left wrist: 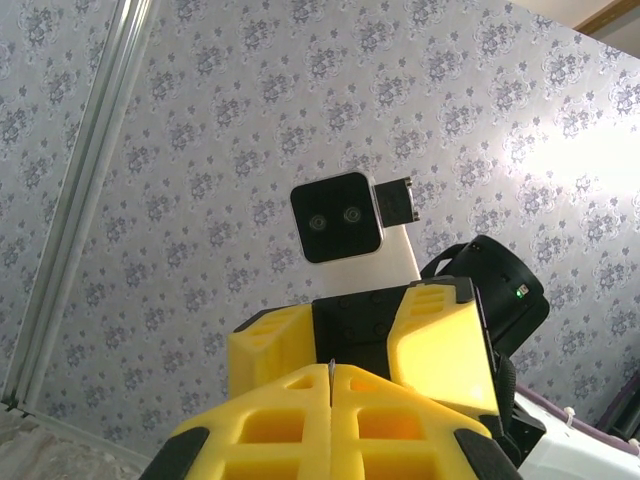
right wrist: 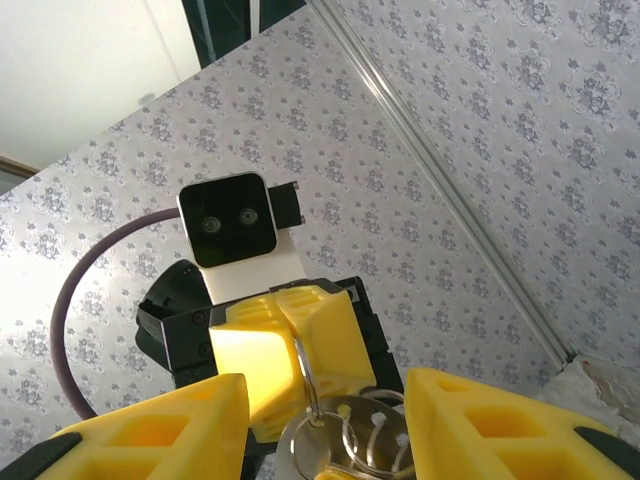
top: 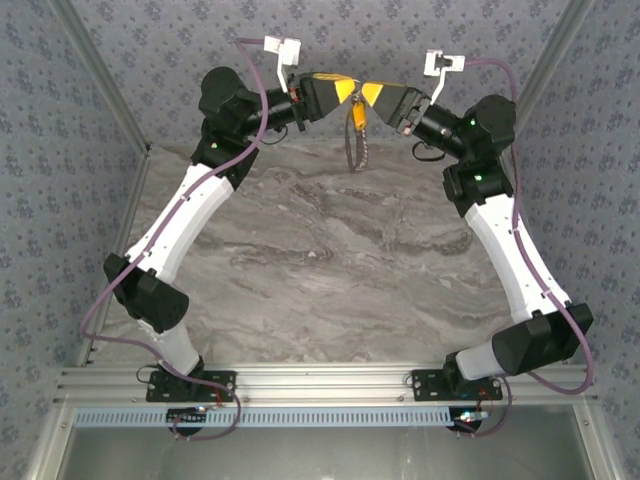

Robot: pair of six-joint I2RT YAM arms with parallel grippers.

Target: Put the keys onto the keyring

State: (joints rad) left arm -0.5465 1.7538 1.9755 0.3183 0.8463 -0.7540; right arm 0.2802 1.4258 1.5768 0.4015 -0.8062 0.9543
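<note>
Two arms meet tip to tip above the surface (top: pixel 300 250), far side. Left gripper (top: pixel 347 92) pinched tight on the keyring (top: pixel 357 145) wire. Right gripper (top: pixel 372 96) half-spread around it, can't tell if it grips. Keyring hangs below, orange key (top: pixel 355 118) at its top.

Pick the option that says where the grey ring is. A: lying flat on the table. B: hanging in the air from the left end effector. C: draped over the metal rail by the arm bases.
B: from above, the ring dangles under the left end effector, clear of the table, and the right wrist camera shows that end effector's shut fingers pinching the wire.
</note>
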